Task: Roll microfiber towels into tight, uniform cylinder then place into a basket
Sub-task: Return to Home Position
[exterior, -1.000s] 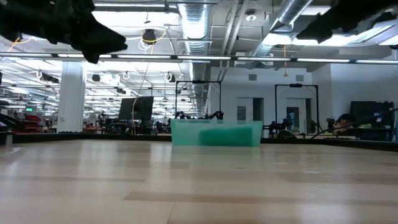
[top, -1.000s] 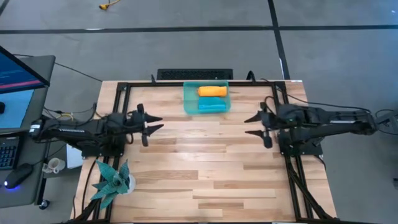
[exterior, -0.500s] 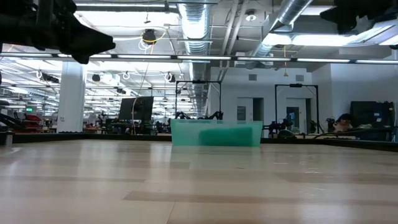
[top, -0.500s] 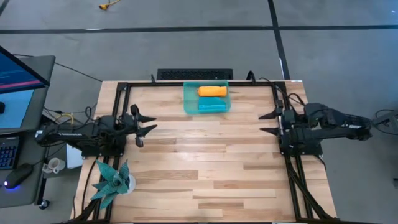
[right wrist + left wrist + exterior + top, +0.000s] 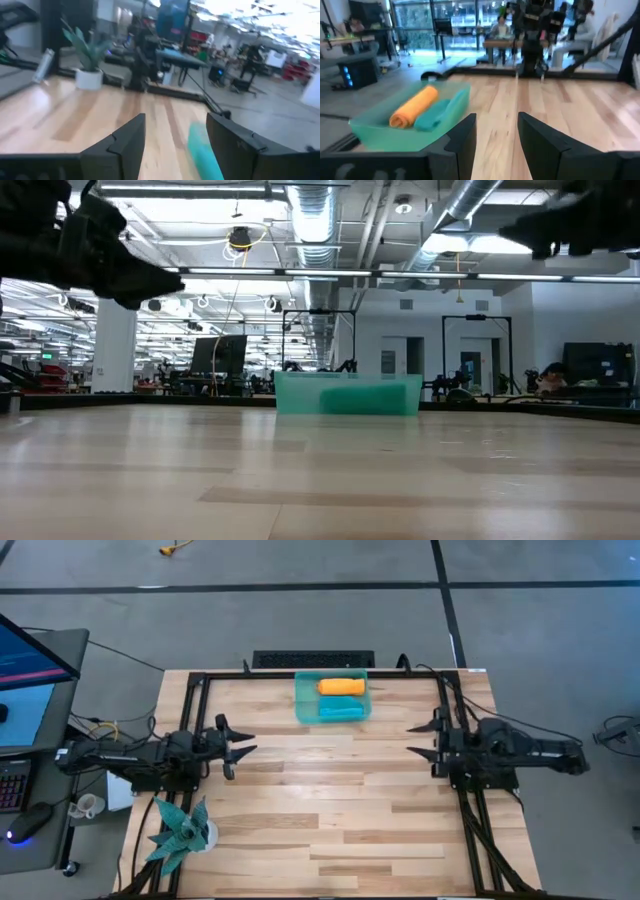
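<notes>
The sea-green basket stands at the table's far middle, with the rolled orange towel on its far side and the rolled teal-blue towel on its near side; both lie side by side on the basket's floor. My left gripper is open and empty at the table's left side, above the wood. My right gripper is open and empty at the table's right side.
A spiky teal plant in a white pot stands at the table's near left corner. A black metal frame runs along the table's edges. Bare wood lies between the arms. People sit in the room beyond.
My left gripper has drawn back a little toward the table's left edge. My right gripper has drawn back toward the right edge, then come slightly forward again. Both stay open and empty. The towels and basket have not moved.
</notes>
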